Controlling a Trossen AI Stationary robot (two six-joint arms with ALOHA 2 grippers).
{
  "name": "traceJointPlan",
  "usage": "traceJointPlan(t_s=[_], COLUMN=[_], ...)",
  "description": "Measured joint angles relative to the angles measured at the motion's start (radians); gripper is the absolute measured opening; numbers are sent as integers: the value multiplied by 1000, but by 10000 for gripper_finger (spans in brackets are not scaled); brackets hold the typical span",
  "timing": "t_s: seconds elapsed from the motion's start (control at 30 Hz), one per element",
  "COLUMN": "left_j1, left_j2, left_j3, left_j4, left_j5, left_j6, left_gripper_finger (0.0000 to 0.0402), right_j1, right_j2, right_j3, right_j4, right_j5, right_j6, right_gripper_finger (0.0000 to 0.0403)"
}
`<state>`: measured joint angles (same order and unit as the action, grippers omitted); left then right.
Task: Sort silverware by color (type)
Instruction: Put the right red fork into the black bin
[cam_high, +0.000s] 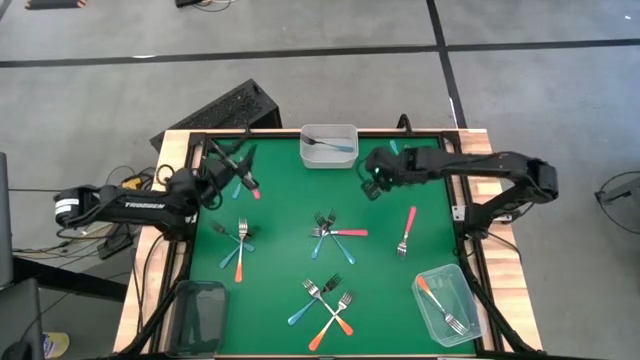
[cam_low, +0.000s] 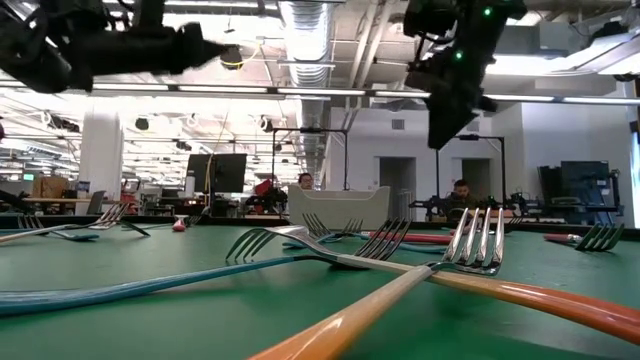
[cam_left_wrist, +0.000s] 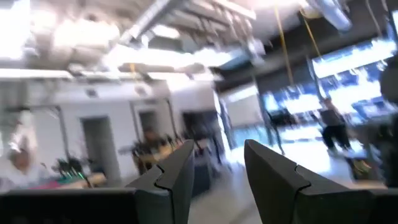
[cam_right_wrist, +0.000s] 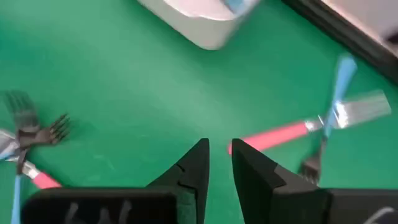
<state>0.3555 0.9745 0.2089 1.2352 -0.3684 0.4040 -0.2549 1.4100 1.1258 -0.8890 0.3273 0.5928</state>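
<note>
Crossed forks lie near; right end effector, fingers slightly apart, hovers beyond them; left end effector likewise apart.

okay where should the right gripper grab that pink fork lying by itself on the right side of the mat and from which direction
Judging from the high view, take the lone pink fork at mid-handle, coming straight down with the fingers across its width. It lies flat on the green mat, apart from other forks, and the thin straight handle suits a narrow pinch. The right gripper hovers open nearby.

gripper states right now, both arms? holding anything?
Left gripper: jaws open, empty, raised near the table's far left corner.
Right gripper: jaws open with a narrow gap, empty, above the mat beside the far container.
</note>
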Motion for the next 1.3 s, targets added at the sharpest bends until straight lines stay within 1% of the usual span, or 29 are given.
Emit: traceJointPlan(t_s=[0.1,0.13,0.2,0.27,0.37,0.43,0.5,0.57,0.67,0.73,0.8,0.87,0.93,1.0,1.1,1.17,1.3], left_j1=[77,105,155,205,282,335,377,412,436,439,432,416,396,373,330,297,225], left_j2=[11,21,47,74,140,203,277,354,456,486,474,433,372,310,221,151,16], left_j3=[19,30,61,91,130,149,169,189,240,272,286,286,280,272,262,262,262], left_j4=[-12,-16,-10,-14,-50,-60,-58,-58,-51,-57,-90,-144,-197,-250,-307,-363,-558], left_j5=[51,67,78,73,98,150,204,236,249,250,254,257,262,286,311,313,315], left_j6=[145,172,173,134,99,95,89,80,35,-14,-43,-58,-68,-87,-152,-201,-295], left_gripper_finger=[130,130,130,130,130,130,130,130,130,130,130,130,130,130,130,130,130], right_j1=[-49,-70,-107,-132,-160,-160,-153,-146,-116,-70,-22,26,63,91,118,145,187], right_j2=[-4,-4,-4,-1,1,1,1,1,1,1,1,1,1,1,1,2,2], right_j3=[31,35,34,29,21,5,-7,-23,-68,-105,-157,-211,-267,-321,-387,-410,-460], right_j4=[-168,-213,-290,-341,-323,-304,-297,-291,-296,-285,-242,-164,-90,-39,10,12,29], right_j5=[-16,-30,-62,-86,-138,-172,-183,-189,-236,-258,-300,-331,-356,-360,-387,-387,-353], right_j6=[68,95,144,189,231,273,320,365,432,478,522,560,578,586,589,582,519], right_gripper_finger=[105,109,118,131,160,183,207,227,244,246,245,242,240,240,240,240,240])
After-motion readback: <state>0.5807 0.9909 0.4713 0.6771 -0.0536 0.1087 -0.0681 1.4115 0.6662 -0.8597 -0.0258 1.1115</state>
